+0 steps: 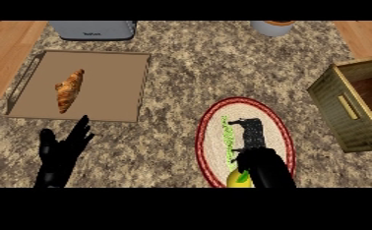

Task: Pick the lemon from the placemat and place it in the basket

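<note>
A yellow lemon (238, 179) lies at the near end of an oval placemat (276, 118) with a red rim and a cream middle. My right hand (262, 165) sits over the placemat, right next to and partly above the lemon; its fingers point away along the mat, one of them straight, and nothing is visibly curled around the fruit. Much of the lemon is hidden by the hand and the view's lower edge. A wooden basket (349, 103) stands at the right edge of the counter. My left hand (62, 153) rests open at the lower left, fingers up.
A brown tray (109, 76) at the left holds a croissant (69, 90). A grey toaster (94, 29) stands at the back left and a pale cup (274, 27) at the back right. A green streak (227, 136) marks the placemat.
</note>
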Motion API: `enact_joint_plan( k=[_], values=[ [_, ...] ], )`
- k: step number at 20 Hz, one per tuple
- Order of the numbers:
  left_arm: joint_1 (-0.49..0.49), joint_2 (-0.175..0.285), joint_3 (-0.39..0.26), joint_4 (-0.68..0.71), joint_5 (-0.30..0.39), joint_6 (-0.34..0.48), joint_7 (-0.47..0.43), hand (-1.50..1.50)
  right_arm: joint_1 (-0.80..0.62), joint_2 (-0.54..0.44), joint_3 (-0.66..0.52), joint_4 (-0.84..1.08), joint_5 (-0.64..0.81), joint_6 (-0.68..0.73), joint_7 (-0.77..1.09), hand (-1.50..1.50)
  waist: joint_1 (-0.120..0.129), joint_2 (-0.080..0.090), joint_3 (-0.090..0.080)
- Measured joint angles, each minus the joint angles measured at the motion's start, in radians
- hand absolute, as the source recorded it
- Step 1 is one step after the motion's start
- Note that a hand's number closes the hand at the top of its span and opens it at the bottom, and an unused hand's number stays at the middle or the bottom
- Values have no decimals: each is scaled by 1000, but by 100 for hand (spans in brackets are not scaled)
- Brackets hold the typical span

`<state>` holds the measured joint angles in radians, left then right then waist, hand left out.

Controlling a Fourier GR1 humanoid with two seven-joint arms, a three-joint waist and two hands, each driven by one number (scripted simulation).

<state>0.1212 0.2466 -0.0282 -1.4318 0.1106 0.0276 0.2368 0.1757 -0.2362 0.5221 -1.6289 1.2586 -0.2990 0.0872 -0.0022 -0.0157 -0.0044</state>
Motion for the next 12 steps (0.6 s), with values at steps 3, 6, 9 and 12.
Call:
enact_joint_plan(
  k=[3, 6, 9, 12],
  values=[
    [3, 1, 2, -13, -3, -1, 21, 0, 61, -68, -2, -74, -10, 64, -6, 150, -4, 3, 4],
    [15, 2, 10, -18, -1, 2, 18, 0, 173, -200, -21, -174, -43, 158, -25, 150, -18, 4, 7],
    [27, 0, 15, -31, 0, 6, 20, 0, 311, -320, -57, -340, -93, 208, -37, 150, -26, 4, 8],
    [34, -8, 9, -37, -8, 12, 19, 0, 407, -365, -108, -502, -222, 234, -50, 150, -31, 6, 8]
  ],
)
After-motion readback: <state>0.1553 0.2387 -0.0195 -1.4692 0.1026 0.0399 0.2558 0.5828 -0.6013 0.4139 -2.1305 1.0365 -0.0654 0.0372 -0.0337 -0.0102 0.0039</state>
